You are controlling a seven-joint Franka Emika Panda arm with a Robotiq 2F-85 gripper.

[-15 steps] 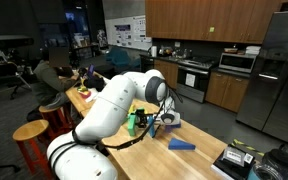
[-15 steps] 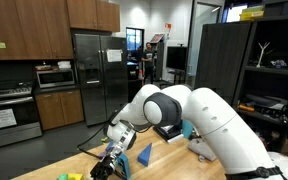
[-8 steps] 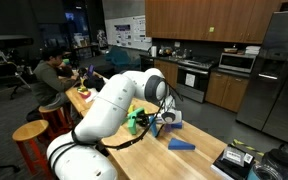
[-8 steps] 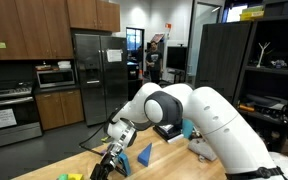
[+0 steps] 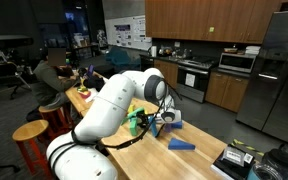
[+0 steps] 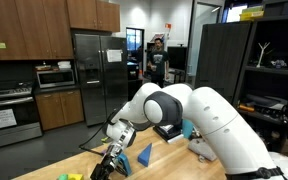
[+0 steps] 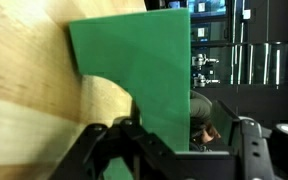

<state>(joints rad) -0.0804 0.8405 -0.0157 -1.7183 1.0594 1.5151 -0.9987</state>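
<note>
Little has shifted on the table since a second ago: the arm holds its pose, while the man [image 6: 156, 60] standing in the far doorway has stepped a touch toward 3 o'clock, and the seated person [image 5: 49, 75] has raised and then lowered the head.

Reading across an exterior view from the left edge, a round stool [image 5: 29, 131] stands at 9 o'clock from the arm, with the seated person above it at a far bench. Next comes the green block [image 5: 134, 122], upright on the wooden table [image 5: 199, 160]. The gripper [image 5: 156, 126] is right against it at 3 o'clock. A blue block [image 5: 182, 144] lies flat at about 4 o'clock from the gripper, near but apart from it.

Seen from the opposite side, the gripper [image 6: 111, 162] hangs low over the table with the green block [image 6: 124, 165] just beside it at 9 o'clock.

From the wrist, the green block [image 7: 134, 60] fills the middle and runs down into the gripper [image 7: 184, 135]. The jaws stand wide — the left-hand finger [image 7: 119, 145] lies against the block's edge, while the right-hand finger [image 7: 249, 145] is clear of it, with dark background showing in the gap. So the block sits between the fingers, ungripped, its base on the table [image 7: 34, 110].
</note>
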